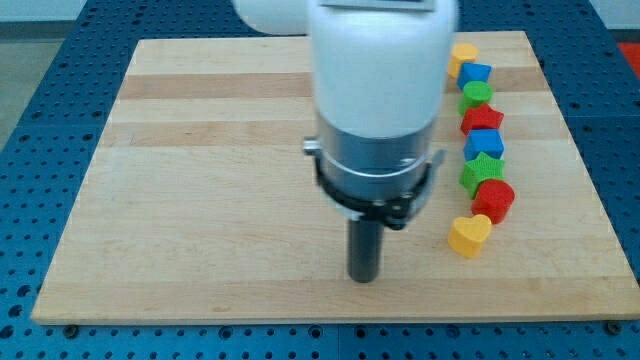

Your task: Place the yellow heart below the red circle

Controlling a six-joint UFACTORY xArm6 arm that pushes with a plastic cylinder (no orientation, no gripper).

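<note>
Since the yellow heart (pixel 470 236) looks like a small, rigid, light plastic block on smooth wood, I judge it will slide easily and may spin if nudged off-centre; nothing can be gripped, so contact belongs flat against a side, in line with its middle. Heart lies at the bottom of a column of blocks along the desk's (pixel 220 150) right side, just below and slightly left of the red circle (pixel 494 200), apparently touching it. End effector: bare rod, nothing held, no jaws to open or close. My tip (pixel 363 279) rests left of the heart, well apart, slightly lower in view.
</note>
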